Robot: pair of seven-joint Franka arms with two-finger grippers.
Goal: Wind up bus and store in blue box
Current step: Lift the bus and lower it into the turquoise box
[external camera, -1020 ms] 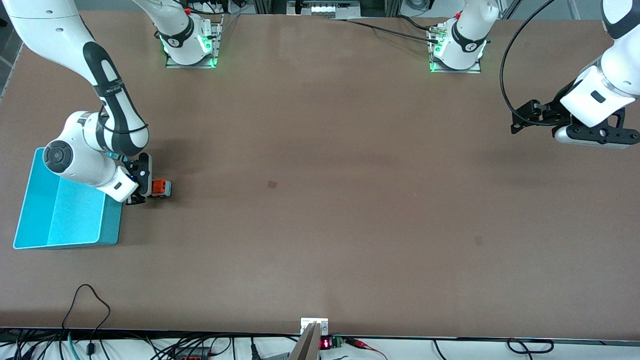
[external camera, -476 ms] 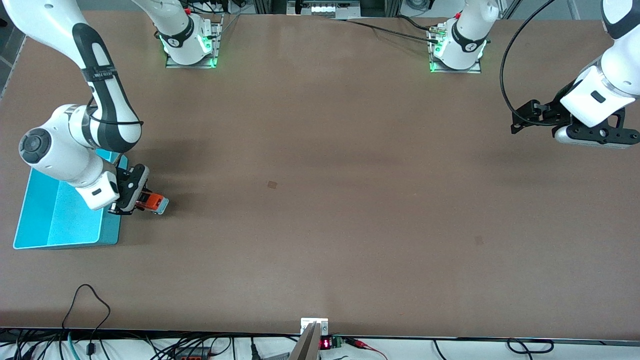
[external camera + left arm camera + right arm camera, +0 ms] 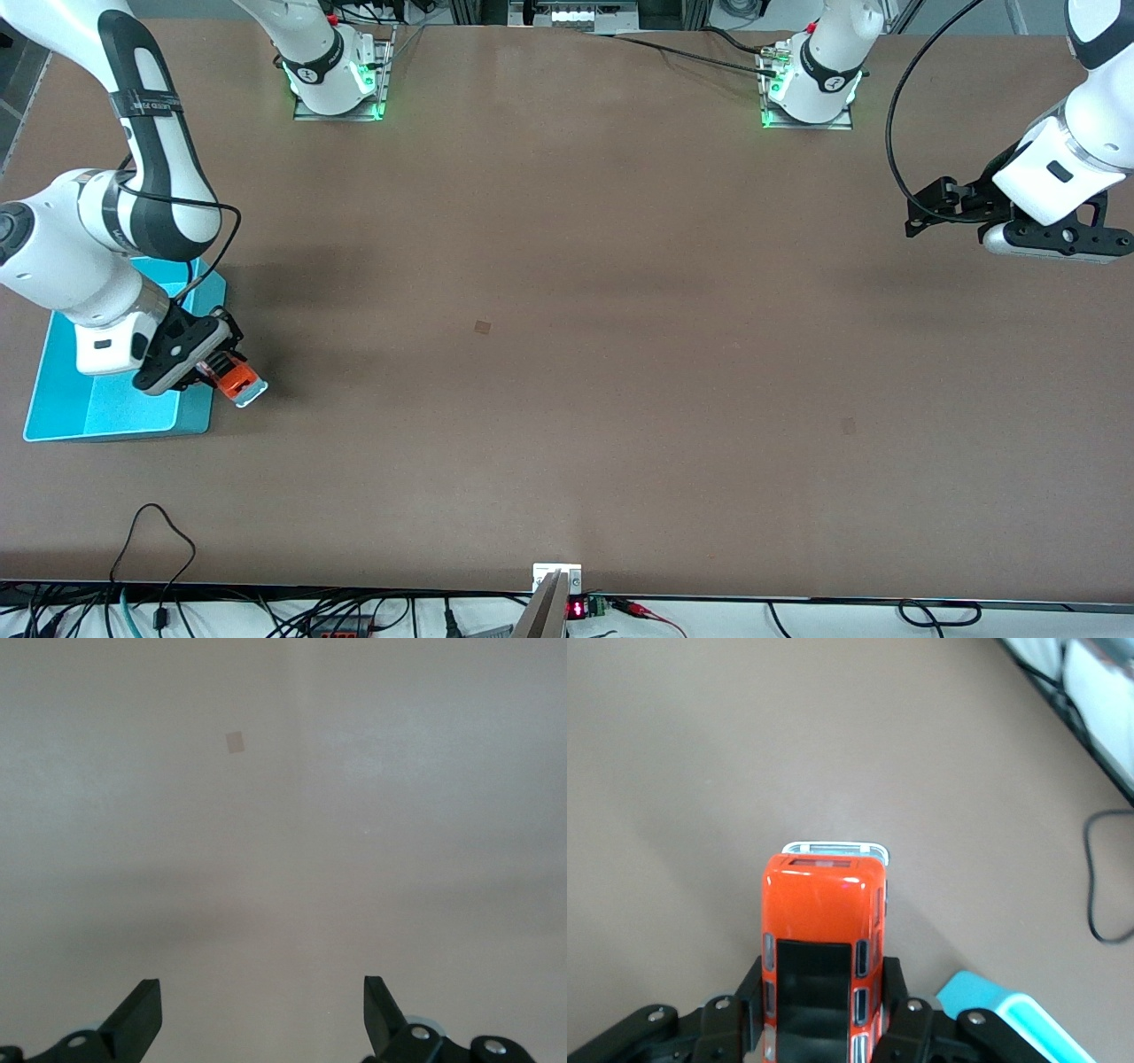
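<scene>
Right now the right end effector is clamped on the one bus, a finger pressed to each flank of its orange body. It carries the bus in the air over the desk, just beside the corner of the blue box that lies nearest the front camera and toward the middle of the desk. The bus juts out from the fingers away from the box, tilted, its white-grey front end leading.

From the right wrist view the bus fills the gap between the two black fingers — dark roof windows toward the camera, pale front end farthest from the wrist — and one corner of the box shows close by the end effector. A dark cable lies near the desk's edge in that view.

One box only stands on the desk, at the right arm's end; the part of its speckled floor that shows is bare, with the right arm's wrist over the rest.

The left end effector waits well apart from all this, over bare desk at the left arm's end. Its two fingers stand wide apart with nothing between them.

Counted: one bus, one box, two arms — and two small dark patches on the desk top.
</scene>
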